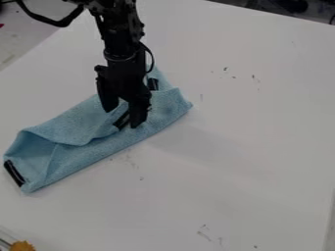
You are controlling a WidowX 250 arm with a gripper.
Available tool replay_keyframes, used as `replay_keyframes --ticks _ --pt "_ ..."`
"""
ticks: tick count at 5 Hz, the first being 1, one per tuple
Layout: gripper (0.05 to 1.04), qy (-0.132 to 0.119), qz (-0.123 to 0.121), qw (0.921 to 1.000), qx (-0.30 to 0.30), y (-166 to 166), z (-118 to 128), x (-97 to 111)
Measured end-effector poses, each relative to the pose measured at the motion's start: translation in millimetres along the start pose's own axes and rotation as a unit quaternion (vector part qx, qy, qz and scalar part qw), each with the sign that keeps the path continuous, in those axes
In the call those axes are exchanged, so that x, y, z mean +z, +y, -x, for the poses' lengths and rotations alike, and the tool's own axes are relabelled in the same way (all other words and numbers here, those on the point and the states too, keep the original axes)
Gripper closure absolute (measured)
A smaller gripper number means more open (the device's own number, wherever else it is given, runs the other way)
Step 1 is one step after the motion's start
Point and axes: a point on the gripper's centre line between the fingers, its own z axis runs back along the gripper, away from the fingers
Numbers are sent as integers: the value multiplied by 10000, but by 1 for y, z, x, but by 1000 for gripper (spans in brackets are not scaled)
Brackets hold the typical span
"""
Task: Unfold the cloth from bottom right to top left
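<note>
The blue cloth (77, 123) lies folded in a long slanting strip, its weave soft and faintly nubbly, one fold gaping at the lower-left end beside a stiff black strip (13, 173). My claw (123, 117) hangs over its right part, spread apart. I should pinch just the loose upper layer, lift lightly, then draw it toward top left, low over the smooth white worktop (255, 152), lest the underlayer drag.

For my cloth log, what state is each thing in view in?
Light blue fabric cloth, folded partly over itself.
Black two-finger gripper, open, pointing down at the cloth.
Narrow black strip at the cloth's lower-left end, uncovered.
Flat white tabletop, marked with small dark specks.
</note>
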Motion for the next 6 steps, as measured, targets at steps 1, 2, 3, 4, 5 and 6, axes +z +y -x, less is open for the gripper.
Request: replay_keyframes --ticks 1,2,3,4,5,6 --pt "134 -34 14 10000 -17 6 -2 -9" --pt "330 -61 0 10000 -47 8 -4 -9" --pt "617 -61 0 9999 -125 8 -6 -11" --pt "865 -68 -3 9998 -163 10 -8 -13" --pt "991 -7 -86 9998 -154 15 -10 -7" --pt "1013 -170 -533 9984 -52 29 -15 17"
